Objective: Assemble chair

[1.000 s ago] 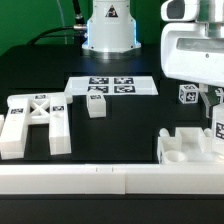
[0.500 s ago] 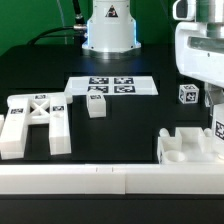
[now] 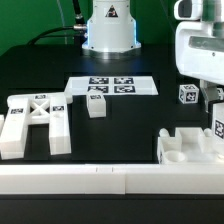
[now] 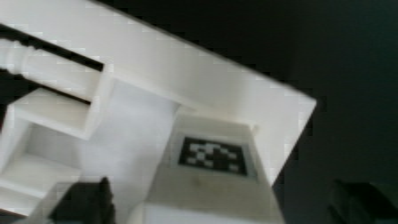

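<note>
Jaws spread astride tagged block (image 4: pixel 214 152); gripper (image 4: pixel 228 203) shifted exterior view's right.

The middle of the black table (image 3: pixel 125 135) is bare, so a hand could pass there, between the X-shaped frame (image 3: pixel 35 118) on the exterior view's left and the notched block (image 3: pixel 195 150) on the exterior view's right. A small block (image 3: pixel 97 105) stands by the near edge of the marker board (image 3: pixel 112 85), and a small cube (image 3: pixel 187 95) stands beyond the notched block, so those spots are tight. A long white rail (image 3: pixel 100 182) shuts off the front edge.
</note>
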